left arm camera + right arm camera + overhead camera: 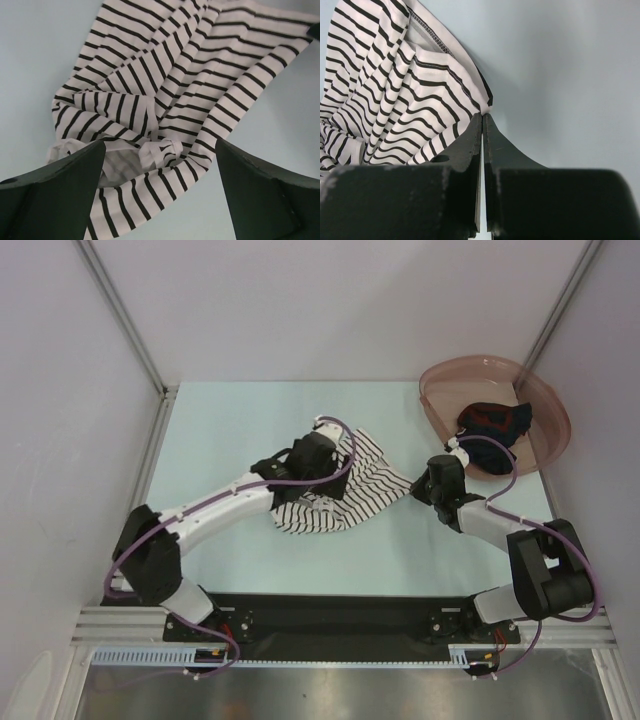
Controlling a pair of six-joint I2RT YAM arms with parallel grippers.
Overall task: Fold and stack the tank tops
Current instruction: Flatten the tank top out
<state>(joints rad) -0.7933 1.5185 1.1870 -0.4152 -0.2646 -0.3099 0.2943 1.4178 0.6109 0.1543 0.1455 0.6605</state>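
Jaws of the left gripper stand spread wide over the crumpled middle of the striped tank top, with nothing between them. Those of the right gripper are pressed together and appear to pinch the top's right hem corner. That top lies bunched near the centre of the table. The dark tank top sits balled in the pink basin at the far right corner. Both garments look light, limp and quick to wrinkle or slide. I judge that hems, seams or shoulder straps give the surest hold, pinched at two well-separated points to draw the cloth flat before folding.
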